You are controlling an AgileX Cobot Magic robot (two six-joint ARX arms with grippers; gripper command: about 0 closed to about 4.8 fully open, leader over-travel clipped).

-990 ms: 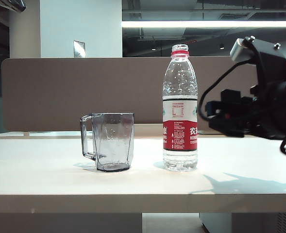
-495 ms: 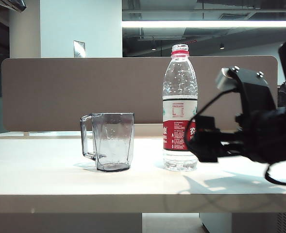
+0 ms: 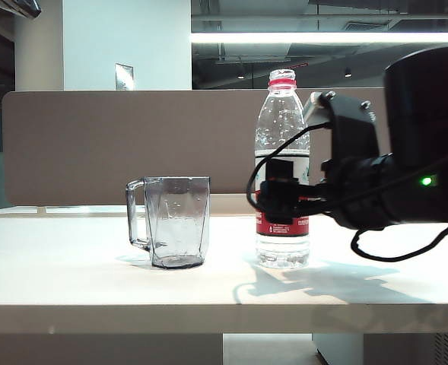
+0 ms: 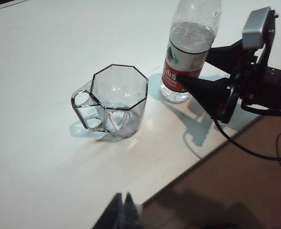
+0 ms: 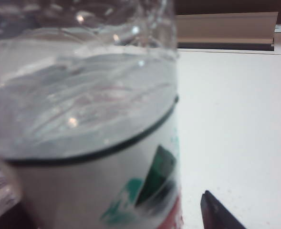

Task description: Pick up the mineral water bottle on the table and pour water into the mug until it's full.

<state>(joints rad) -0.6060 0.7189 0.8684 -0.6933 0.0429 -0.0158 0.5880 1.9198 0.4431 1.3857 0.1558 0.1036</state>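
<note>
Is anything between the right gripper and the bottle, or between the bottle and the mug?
Nothing visible. The right gripper, jaws open, is at the mineral water bottle; only bare table separates it from the mug.

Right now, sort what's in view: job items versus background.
Job:
- mineral water bottle, right gripper open around its label
- mug, standing empty
- table

Not in use:
- brown partition behind the table
- left gripper, shut, hanging back

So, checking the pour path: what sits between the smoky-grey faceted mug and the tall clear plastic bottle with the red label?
Nothing: only bare off-white table between mug and bottle, per the exterior and left wrist views.
</note>
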